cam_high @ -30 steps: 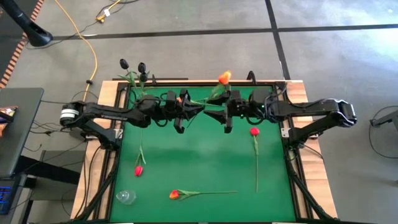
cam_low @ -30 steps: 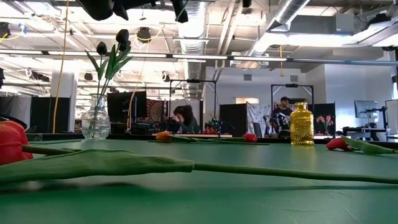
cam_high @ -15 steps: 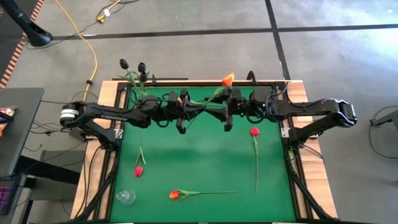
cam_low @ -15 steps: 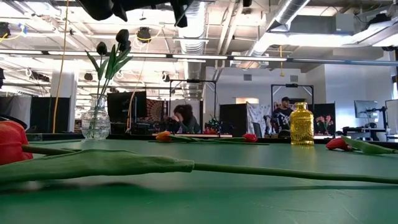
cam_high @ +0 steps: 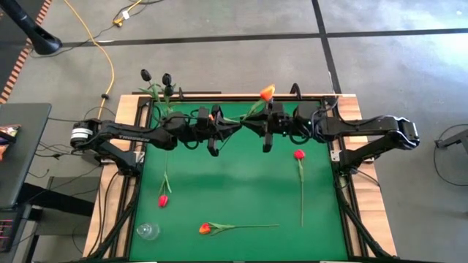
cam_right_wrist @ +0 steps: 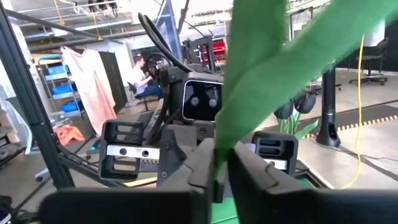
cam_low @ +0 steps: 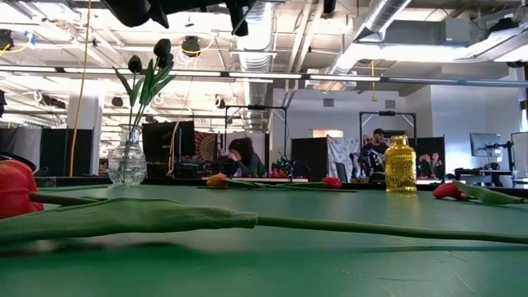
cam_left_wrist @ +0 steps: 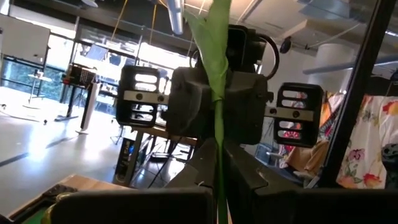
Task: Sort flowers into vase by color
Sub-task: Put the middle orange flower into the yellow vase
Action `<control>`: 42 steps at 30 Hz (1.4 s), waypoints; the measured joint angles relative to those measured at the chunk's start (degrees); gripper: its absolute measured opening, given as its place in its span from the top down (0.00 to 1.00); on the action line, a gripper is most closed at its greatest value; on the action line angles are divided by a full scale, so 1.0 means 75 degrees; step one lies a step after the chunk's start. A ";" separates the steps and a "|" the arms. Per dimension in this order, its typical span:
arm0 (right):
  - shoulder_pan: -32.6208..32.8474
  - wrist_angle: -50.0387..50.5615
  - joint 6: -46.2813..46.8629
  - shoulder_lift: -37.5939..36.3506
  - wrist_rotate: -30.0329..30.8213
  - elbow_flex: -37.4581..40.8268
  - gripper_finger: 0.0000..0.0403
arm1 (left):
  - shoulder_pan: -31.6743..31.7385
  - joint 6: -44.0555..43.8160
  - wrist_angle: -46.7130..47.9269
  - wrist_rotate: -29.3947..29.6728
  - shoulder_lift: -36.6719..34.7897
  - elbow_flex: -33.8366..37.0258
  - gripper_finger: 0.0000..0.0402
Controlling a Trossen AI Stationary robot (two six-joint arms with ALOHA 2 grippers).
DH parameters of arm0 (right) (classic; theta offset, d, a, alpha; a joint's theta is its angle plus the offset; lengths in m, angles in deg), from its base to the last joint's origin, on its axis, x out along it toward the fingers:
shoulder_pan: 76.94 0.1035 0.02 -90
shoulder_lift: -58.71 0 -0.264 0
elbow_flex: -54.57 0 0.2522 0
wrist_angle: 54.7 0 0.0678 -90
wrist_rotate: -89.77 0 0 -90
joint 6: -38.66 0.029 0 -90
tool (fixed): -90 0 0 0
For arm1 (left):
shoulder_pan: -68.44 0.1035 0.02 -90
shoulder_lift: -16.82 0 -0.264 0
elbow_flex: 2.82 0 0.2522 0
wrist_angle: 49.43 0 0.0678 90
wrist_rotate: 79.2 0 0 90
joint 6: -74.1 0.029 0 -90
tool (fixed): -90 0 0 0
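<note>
Your left gripper [cam_high: 221, 128] and right gripper [cam_high: 257, 126] face each other above the table's far edge, both clamped on one orange flower [cam_high: 266, 93]; its stem runs left-right between them, head beyond right gripper.

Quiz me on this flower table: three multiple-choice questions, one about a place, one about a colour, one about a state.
1. Where is the clear vase holding flowers?
A. far left corner
B. table centre
C. near right corner

2. What colour are the tulip heads in that vase?
A. red
B. black
C. orange

3. What is happening to the orange tulip?
A. lying flat
B. standing in a vase
C. held in the air by both grippers

Answers: 1 A, seen from above. 2 B, both dark. 3 C, the left gripper and right gripper each pinch its stem.
</note>
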 joint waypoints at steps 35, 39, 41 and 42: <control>-0.4703 0.6434 -0.1259 -0.2996 0.1400 -0.0003 0.94 | 0.0185 -0.0782 0.5540 0.1340 -0.0382 0.0003 0.59; -0.5082 0.6815 -0.1265 -0.2936 0.1398 -0.0003 0.94 | 0.0171 -0.0992 0.5549 0.1464 -0.0382 0.0003 0.59; -0.5141 0.6832 -0.1275 -0.2961 0.1369 -0.0003 0.94 | 0.0171 -0.1106 0.5563 0.1464 -0.0382 0.0003 0.59; -0.5138 0.6831 -0.1283 -0.2961 0.1351 -0.0003 0.94 | 0.0171 -0.1134 0.5564 0.1464 -0.0382 0.0003 0.59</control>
